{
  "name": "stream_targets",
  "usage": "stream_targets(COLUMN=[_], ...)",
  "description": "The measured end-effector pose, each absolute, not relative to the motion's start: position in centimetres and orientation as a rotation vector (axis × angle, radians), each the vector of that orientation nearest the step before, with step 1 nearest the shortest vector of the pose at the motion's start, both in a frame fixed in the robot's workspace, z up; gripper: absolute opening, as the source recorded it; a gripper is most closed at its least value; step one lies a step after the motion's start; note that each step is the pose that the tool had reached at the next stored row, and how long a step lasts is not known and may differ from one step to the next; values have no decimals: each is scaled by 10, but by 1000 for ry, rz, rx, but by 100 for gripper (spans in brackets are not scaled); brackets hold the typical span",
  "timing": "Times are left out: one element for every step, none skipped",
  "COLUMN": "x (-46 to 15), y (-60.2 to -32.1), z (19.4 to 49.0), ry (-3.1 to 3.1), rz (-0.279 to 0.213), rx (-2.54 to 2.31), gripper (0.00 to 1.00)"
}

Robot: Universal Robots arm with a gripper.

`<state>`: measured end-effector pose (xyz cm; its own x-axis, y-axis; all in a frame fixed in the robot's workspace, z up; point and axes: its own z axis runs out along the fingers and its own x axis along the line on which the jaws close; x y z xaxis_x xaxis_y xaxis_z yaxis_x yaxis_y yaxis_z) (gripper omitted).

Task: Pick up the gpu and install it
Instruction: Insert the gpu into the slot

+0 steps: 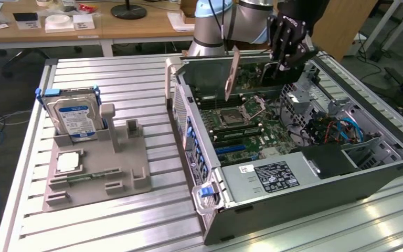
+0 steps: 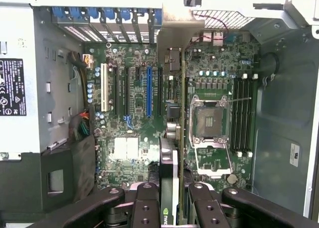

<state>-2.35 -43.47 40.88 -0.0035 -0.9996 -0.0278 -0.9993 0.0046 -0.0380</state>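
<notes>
Above the open computer case (image 1: 314,194), the pincer (image 2: 172,198) was clamped on the gpu (image 2: 168,163) between its 2 fingers (image 2: 147,203); the motherboard (image 2: 129,113) lay directly below it.

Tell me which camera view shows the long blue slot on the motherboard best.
The wrist view: it looks straight down on the blue slot, whole length clear. The exterior view shows it as a short slanted blue strip beside the labelled power supply.

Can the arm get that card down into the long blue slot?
Probably yes: the tool holds the gpu above the open case, and the blue slot looks bare, with no cables across it.
</notes>
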Motion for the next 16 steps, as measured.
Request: stream_targets(x=[-23, -23, -23, -23, -23, -23, -23, -23, -23, -23, -23, -23, -23, -23, -23, -23], y=[-435, -435, -435, -435, -435, -435, -435, -435, -435, -435, -435, -435, -435, -435, -435, -435], z=[408, 407, 406, 405, 404, 404, 403, 402, 401, 400, 399, 398, 397, 396, 395, 395], ry=[2193, 2193, 2193, 2193, 2193, 2193, 2193, 2193, 2193, 2193, 2193, 2193, 2193, 2193, 2193, 2193], rz=[-11, -11, -11, -11, -11, -11, -11, -11, -11, -11, -11, -11, -11, -11, -11, -11], rx=[-2184, -2184, -2184, -2184, -2184, -2184, -2184, -2184, -2184, -2184, -2184, -2184, -2184, -2184, -2184, -2184], gripper=[27, 27, 27, 27, 27, 27, 27, 27, 27, 27, 27, 27, 27, 27, 27, 27])
